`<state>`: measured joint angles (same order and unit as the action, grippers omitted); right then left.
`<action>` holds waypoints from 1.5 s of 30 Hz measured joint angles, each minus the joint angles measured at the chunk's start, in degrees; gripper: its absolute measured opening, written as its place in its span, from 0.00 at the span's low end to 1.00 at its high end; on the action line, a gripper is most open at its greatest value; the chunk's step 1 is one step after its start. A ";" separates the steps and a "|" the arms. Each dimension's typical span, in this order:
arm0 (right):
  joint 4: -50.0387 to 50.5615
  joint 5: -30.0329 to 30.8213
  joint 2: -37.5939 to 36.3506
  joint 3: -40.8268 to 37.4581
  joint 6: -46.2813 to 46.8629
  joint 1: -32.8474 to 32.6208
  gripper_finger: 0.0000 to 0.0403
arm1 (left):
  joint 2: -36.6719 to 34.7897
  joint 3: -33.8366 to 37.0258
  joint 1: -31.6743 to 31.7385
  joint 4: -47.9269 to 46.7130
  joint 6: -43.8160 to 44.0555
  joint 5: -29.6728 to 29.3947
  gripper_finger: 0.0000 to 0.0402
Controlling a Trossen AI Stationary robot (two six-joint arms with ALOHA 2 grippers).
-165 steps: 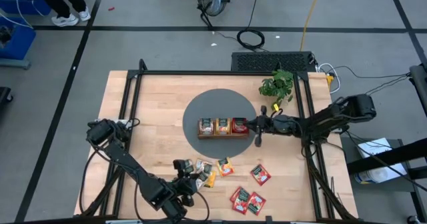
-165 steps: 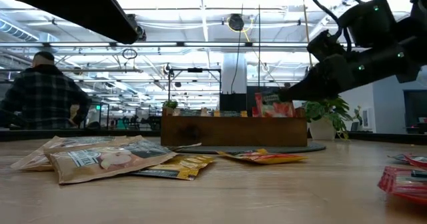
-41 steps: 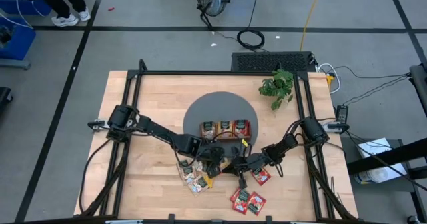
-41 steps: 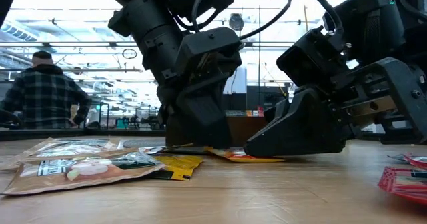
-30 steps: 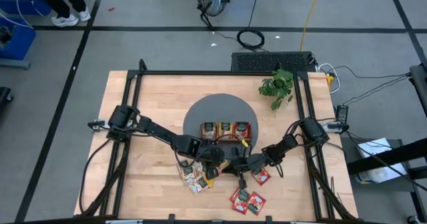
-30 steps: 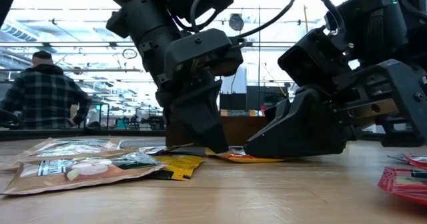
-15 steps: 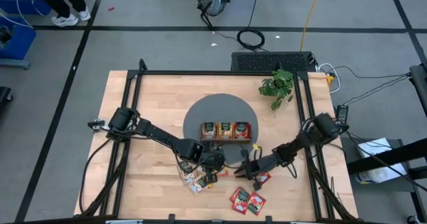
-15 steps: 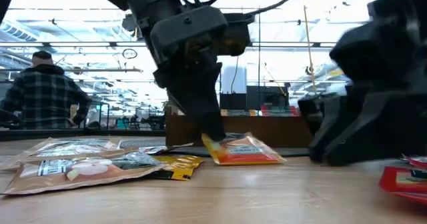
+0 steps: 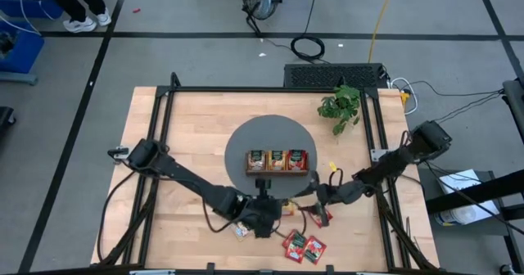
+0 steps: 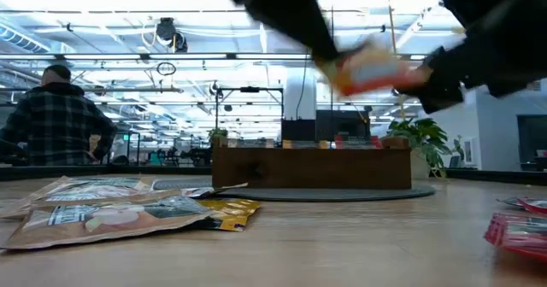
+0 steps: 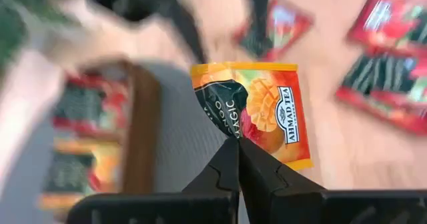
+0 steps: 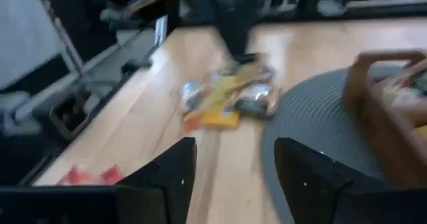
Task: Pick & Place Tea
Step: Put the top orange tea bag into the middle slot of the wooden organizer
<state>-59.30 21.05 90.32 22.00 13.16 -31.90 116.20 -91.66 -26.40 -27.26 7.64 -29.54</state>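
We read the left hand (image 11: 237,159) as pinched on one corner of an orange mango tea sachet (image 11: 261,111), which hangs clear of the tabletop (image 9: 184,136) near its front edge, presumably for carrying to the wooden tray (image 9: 275,160). The right hand (image 12: 233,167) is spread and empty beside it. Motion blur obscures both hands in the low view; the loose sachets (image 10: 128,206) stay readable.

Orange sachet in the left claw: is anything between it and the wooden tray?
Nothing visible blocks it. The left claw is shut on the orange sachet, lifted off the table. The wooden tray lies just beyond on the grey mat; the right claw waits open, off to one side.
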 joint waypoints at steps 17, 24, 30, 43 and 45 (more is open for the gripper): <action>-11.27 -12.20 0.23 -0.94 5.65 6.85 0.48 | -0.02 -1.26 -2.46 1.62 -6.77 -14.05 0.02; -10.31 -12.09 0.28 -0.94 4.86 7.43 0.39 | -0.02 -1.26 -1.57 3.80 -7.58 -14.03 0.02; -10.30 -11.99 0.26 -0.94 1.90 7.84 0.13 | -0.04 -1.26 -1.00 3.90 -7.54 -12.35 0.01; -4.81 -10.39 0.26 -0.88 -9.19 7.84 0.01 | -2.71 -1.22 -4.03 1.81 -6.57 -13.81 0.22; -4.40 -10.46 0.26 -0.89 -11.23 7.73 0.01 | -2.82 -1.22 -4.45 1.83 -3.51 -13.85 0.28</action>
<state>-63.70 10.58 90.59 21.12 1.93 -24.16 113.38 -92.88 -30.84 -25.43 4.12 -43.39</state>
